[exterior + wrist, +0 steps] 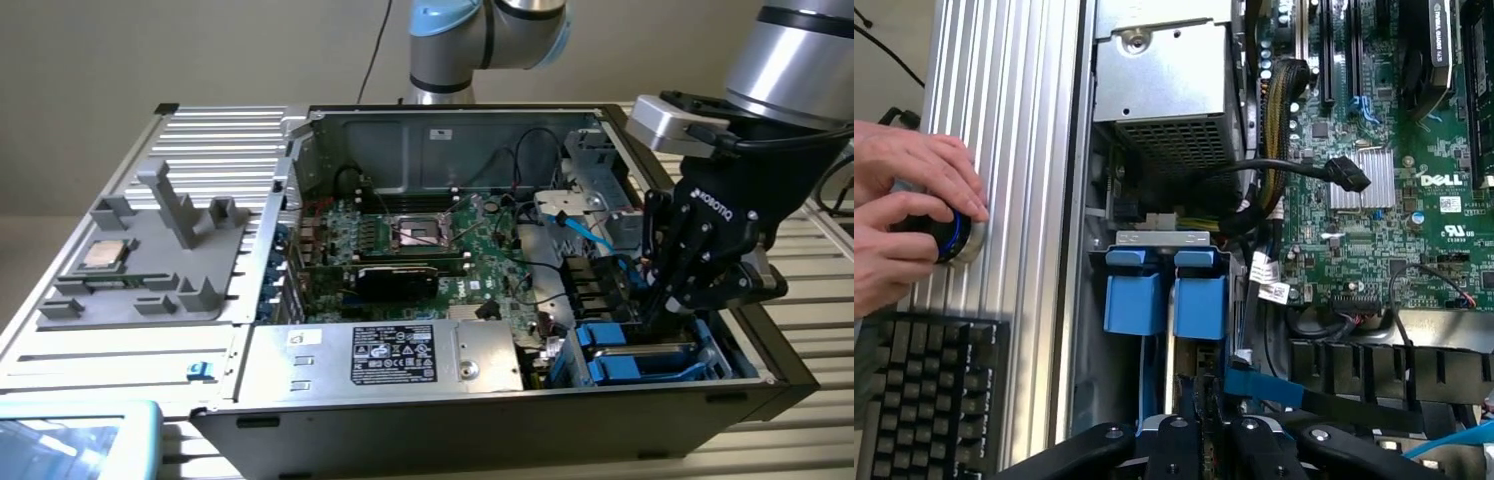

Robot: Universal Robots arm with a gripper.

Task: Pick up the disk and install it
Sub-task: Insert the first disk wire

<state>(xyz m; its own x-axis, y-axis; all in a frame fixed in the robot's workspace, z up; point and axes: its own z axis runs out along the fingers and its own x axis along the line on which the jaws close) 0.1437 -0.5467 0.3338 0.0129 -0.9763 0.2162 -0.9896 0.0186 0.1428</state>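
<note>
At 9 o'clock in the exterior view, a grey tray carries a CPU chip, and at 6 o'clock the silver box wears a black label too small to read. Toward 3 o'clock the gripper, marked ROBOTIQ, reaches into the drive bay, fingers nearly together and apparently clamped on the disk, which stands on edge in its blue carrier between the bay's blue tabs; DELL reads on the motherboard. Step judged: install, disk at the slot, and seating it calls for a square, rail-aligned push clear of cables.
</note>
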